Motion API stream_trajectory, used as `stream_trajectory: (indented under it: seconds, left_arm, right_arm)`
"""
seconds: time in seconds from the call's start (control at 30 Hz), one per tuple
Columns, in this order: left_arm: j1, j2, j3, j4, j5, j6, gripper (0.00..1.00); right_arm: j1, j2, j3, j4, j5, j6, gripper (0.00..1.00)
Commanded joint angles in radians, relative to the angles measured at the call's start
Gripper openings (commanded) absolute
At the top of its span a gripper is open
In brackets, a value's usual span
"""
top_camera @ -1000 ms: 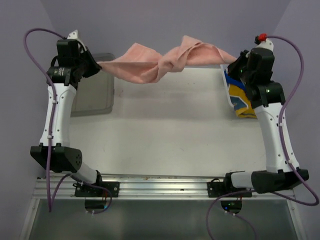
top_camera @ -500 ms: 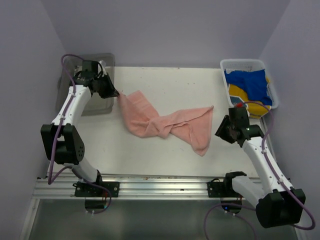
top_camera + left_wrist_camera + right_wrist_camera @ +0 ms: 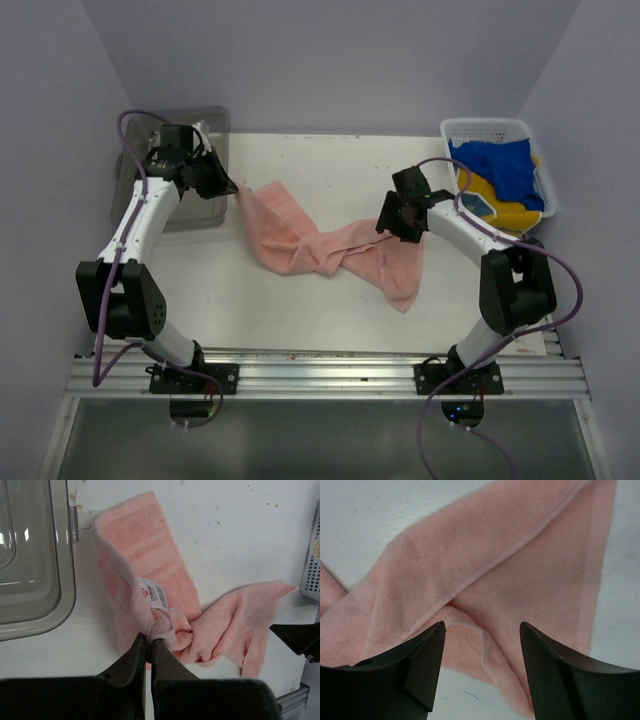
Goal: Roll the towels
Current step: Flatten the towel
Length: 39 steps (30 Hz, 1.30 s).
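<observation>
A salmon pink towel (image 3: 330, 255) lies twisted and bunched across the middle of the table. My left gripper (image 3: 232, 187) is shut on its left corner, beside the white label (image 3: 152, 594); in the left wrist view the jaws (image 3: 148, 641) pinch a fold of pink cloth (image 3: 150, 560). My right gripper (image 3: 400, 225) hovers open over the towel's right end. In the right wrist view the pink cloth (image 3: 510, 570) lies flat below the spread fingers (image 3: 425, 665), with nothing between them. A blue towel (image 3: 495, 165) and a yellow towel (image 3: 505, 212) sit in the basket.
The white mesh basket (image 3: 485, 125) stands at the back right corner, close behind the right arm. A grey translucent tray (image 3: 215, 130) sits at the back left, just left of my left gripper. Lilac walls close in the table on three sides.
The pink towel, held stretched in the air a second ago, now lies on the table. My right gripper has let go of it, opened and moved over its right end. The left stays shut.
</observation>
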Motion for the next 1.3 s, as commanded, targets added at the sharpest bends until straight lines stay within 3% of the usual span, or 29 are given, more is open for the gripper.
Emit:
stream_trajectory:
  seconds: [0.0, 0.2, 0.4, 0.87, 0.97, 1.0, 1.07, 1.1, 1.27]
  left_arm:
    - [-0.004, -0.055, 0.011, 0.007, -0.007, 0.018, 0.00]
    - [-0.004, -0.067, 0.011, -0.005, -0.007, 0.020, 0.00]
    - [-0.004, -0.075, 0.019, -0.017, -0.006, 0.031, 0.00]
    - [-0.004, -0.076, 0.017, -0.014, 0.006, 0.024, 0.00]
    - [-0.004, -0.082, 0.020, -0.020, -0.001, 0.032, 0.00]
    - [-0.003, -0.085, 0.022, -0.025, -0.004, 0.032, 0.00]
    - [-0.004, -0.085, 0.023, -0.026, -0.006, 0.032, 0.00]
    - [-0.004, -0.084, 0.023, -0.025, -0.006, 0.032, 0.00]
    - [-0.004, -0.038, 0.094, -0.014, 0.028, 0.009, 0.00]
  right_arm:
    - [0.020, 0.078, 0.103, 0.069, -0.050, 0.013, 0.65]
    - [0.020, 0.116, 0.106, 0.061, 0.028, 0.032, 0.67]
    - [-0.155, 0.075, 0.017, 0.130, 0.005, -0.008, 0.66]
    - [-0.223, 0.321, 0.261, 0.078, 0.085, -0.070, 0.60]
    - [-0.223, 0.366, 0.296, 0.063, 0.074, -0.059, 0.48]
    - [-0.221, 0.372, 0.312, 0.057, 0.066, -0.056, 0.29]
    - [-0.221, 0.366, 0.321, 0.058, 0.053, -0.050, 0.05]
    - [-0.223, 0.345, 0.329, 0.061, 0.051, -0.051, 0.00]
    - [-0.220, 0.243, 0.485, 0.067, -0.006, -0.041, 0.00]
